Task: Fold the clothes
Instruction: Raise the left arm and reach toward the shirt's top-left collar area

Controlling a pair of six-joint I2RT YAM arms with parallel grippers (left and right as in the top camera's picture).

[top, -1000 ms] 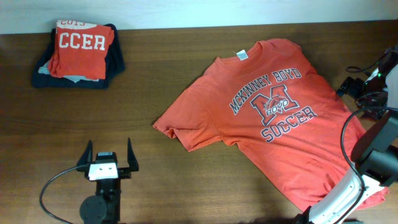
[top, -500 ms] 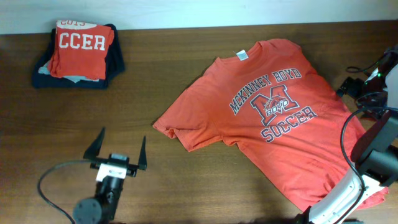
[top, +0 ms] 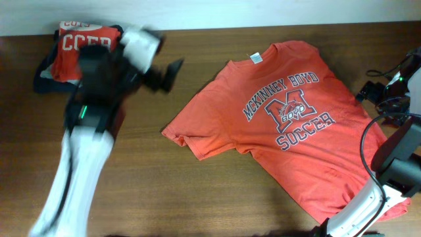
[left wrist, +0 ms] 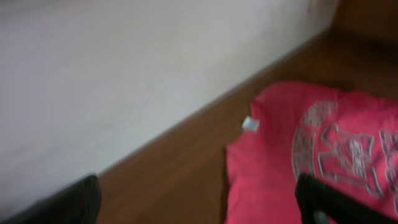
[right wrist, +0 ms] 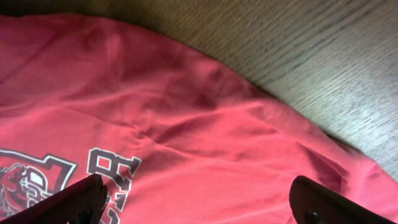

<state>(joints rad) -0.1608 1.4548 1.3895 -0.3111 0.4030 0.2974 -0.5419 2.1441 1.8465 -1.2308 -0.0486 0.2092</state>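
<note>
An orange T-shirt (top: 283,125) printed "McKinney Boyd Soccer" lies spread flat, face up, on the right half of the brown table. It also shows in the left wrist view (left wrist: 311,149) and the right wrist view (right wrist: 186,137). My left gripper (top: 164,74) is open and empty, raised and blurred with motion, left of the shirt's collar; its fingertips frame the left wrist view (left wrist: 199,199). My right gripper (right wrist: 199,199) is open and empty just above the shirt's lower right part; in the overhead view it shows at the right edge.
A stack of folded clothes (top: 82,56), an orange shirt on dark garments, sits at the back left, partly hidden by my left arm. A white wall (left wrist: 124,74) runs along the table's far edge. The black cable and gear (top: 385,92) at the right edge are my right arm and gripper.
My left arm has swung from the front left of the table up and toward the back, the gripper now near the shirt's collar side. The right arm and shirt have not moved.
</note>
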